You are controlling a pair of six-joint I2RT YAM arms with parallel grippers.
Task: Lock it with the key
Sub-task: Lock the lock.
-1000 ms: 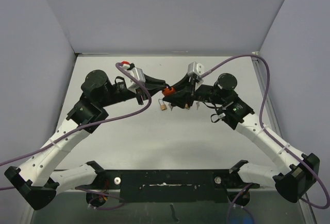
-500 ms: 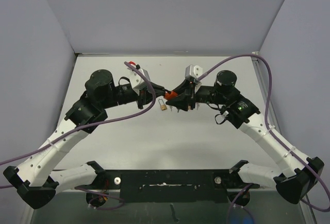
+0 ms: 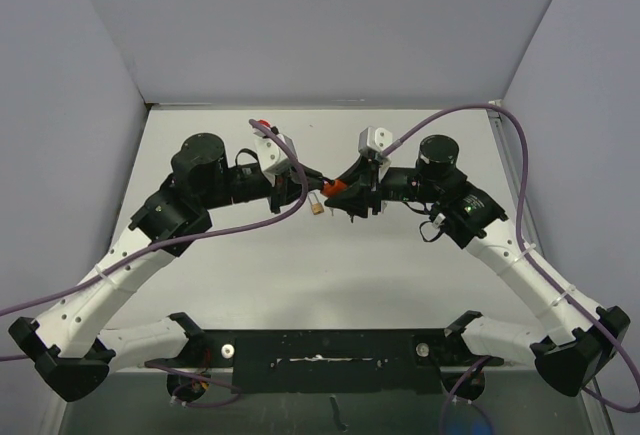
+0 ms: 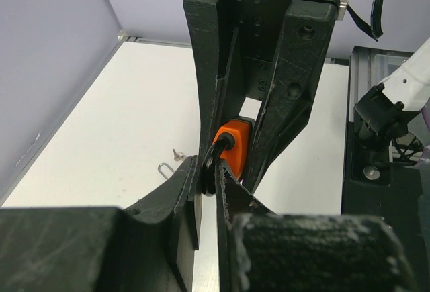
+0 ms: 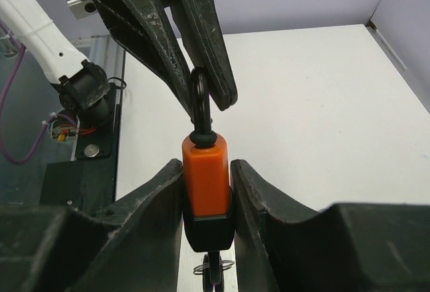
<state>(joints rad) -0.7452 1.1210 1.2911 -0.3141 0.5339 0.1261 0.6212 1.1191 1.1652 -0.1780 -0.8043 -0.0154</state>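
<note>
— 2 grippers share the orange padlock [image 5: 206,178] now, near the middle of the table [image 3: 400,285]. What is different from 1 second ago?

— The left gripper [image 4: 210,181] has shifted slightly toward 6 o'clock and has rolled a little. The right gripper [image 5: 207,195] has carried the padlock slightly toward 6 o'clock. The grips themselves look the same.

— How do the jaws stand?

— The left jaws are almost closed and pinch the black shackle [image 5: 199,104]. The right jaws are partly open and clamp the orange body from both sides.

— What does it mean for the task?

— I think the padlock is braced at both ends, so the shackle can be pressed home. But no gripper holds a key. A small brass piece [image 3: 316,207] sits just at 7 o'clock of the padlock; I cannot tell if it is the key.

— And the room for moving?

— Toward 6 o'clock much bare table shows. The back wall [image 3: 330,25] at 12 o'clock is well apart. The purple cable [image 3: 220,230] loops just beside the left gripper and could catch, I think.
</note>
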